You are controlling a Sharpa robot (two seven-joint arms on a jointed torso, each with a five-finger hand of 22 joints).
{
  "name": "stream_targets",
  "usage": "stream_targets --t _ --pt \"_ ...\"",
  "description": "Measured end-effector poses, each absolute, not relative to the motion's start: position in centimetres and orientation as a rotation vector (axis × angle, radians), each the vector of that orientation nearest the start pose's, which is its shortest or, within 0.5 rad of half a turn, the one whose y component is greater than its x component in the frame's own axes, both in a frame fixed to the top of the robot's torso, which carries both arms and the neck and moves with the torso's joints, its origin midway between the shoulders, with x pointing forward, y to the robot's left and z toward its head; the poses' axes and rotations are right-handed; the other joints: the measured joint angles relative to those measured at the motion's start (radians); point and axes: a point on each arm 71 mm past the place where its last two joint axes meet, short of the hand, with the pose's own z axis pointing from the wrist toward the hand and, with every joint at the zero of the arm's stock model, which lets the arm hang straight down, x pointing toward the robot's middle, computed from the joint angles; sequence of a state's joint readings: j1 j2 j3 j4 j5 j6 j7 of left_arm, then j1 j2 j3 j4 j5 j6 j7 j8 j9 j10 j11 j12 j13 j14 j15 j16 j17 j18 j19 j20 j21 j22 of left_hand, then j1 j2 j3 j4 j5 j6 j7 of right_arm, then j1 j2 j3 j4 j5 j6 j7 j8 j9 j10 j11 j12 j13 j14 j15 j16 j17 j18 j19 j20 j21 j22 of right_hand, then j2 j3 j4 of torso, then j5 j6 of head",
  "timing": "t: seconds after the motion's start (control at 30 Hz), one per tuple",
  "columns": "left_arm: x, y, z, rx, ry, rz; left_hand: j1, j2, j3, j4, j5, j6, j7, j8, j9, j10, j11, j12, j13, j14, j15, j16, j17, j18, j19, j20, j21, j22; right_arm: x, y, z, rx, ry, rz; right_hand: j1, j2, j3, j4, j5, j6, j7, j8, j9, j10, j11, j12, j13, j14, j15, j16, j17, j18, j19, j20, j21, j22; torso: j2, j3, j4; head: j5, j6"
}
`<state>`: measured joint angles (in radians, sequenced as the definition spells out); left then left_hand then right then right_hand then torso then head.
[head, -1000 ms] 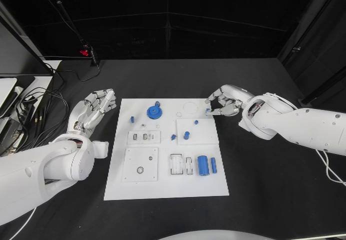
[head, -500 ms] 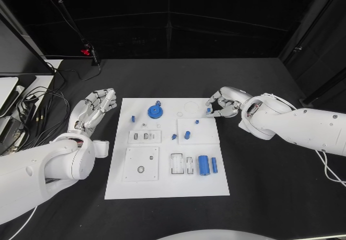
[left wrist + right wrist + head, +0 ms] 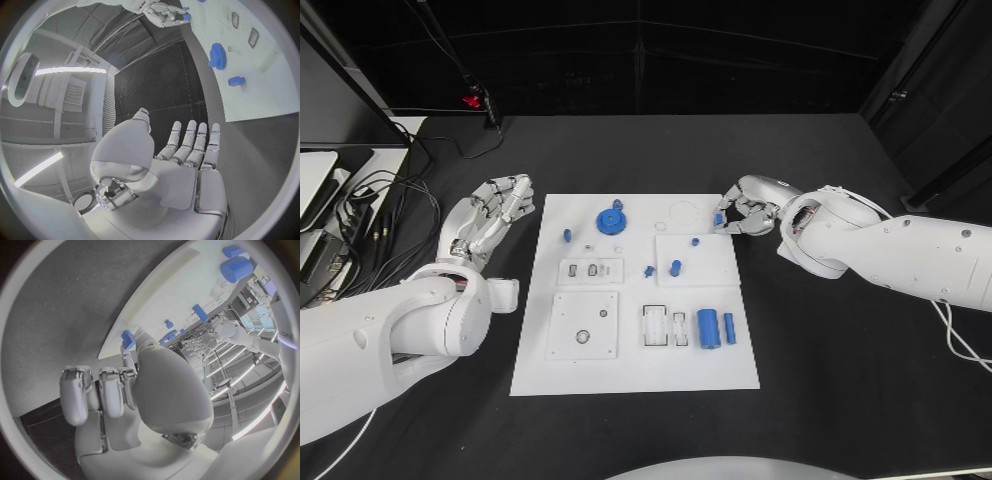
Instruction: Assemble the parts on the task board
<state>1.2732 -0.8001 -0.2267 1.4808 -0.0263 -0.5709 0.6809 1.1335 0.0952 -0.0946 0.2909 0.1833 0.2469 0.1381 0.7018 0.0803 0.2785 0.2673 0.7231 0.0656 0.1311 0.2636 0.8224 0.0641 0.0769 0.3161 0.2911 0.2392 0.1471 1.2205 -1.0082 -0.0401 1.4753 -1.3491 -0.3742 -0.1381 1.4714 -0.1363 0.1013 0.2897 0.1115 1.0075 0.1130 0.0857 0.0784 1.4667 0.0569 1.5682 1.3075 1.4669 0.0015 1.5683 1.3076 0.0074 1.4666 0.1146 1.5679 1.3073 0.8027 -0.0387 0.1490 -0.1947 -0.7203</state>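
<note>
Your board (image 3: 635, 340) sits mid-table (image 3: 848, 400), with blue parts scattered on it: a gear (image 3: 610, 221) near the far edge, a small peg (image 3: 565, 236) to its left, a couple of little bits (image 3: 674, 267) around the middle, and two cylinders (image 3: 708, 328) lying side by side nearer the robot. Your right robot hand (image 3: 744, 207) is at the board's far right corner, fingers curled in and pinching a small blue part (image 3: 128, 339) at the edge there. Your left robot hand (image 3: 488, 215) is held above the table just off the board's left side, fingers straight and spread, holding nothing.
</note>
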Motion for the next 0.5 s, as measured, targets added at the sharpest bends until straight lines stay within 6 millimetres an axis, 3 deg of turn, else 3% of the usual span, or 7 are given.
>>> stream_targets --t 0.5 --pt "48.82 21.77 -19.11 -0.881 1.210 -1.362 0.000 0.000 0.000 0.000 0.000 0.000 0.000 0.000 0.000 0.000 0.000 0.000 0.000 0.000 0.000 0.000 0.000 0.000 0.000 0.000 0.000 0.000 49.36 -30.44 -17.17 0.093 1.615 0.447 0.030 0.030 0.047 -0.008 0.001 0.098 -0.018 0.024 0.006 -0.003 -0.019 0.000 0.000 0.000 -0.014 0.000 0.000 0.000 0.000 -0.015 0.000 0.000 0.000 -0.0005 -0.0001 0.005 -0.003"
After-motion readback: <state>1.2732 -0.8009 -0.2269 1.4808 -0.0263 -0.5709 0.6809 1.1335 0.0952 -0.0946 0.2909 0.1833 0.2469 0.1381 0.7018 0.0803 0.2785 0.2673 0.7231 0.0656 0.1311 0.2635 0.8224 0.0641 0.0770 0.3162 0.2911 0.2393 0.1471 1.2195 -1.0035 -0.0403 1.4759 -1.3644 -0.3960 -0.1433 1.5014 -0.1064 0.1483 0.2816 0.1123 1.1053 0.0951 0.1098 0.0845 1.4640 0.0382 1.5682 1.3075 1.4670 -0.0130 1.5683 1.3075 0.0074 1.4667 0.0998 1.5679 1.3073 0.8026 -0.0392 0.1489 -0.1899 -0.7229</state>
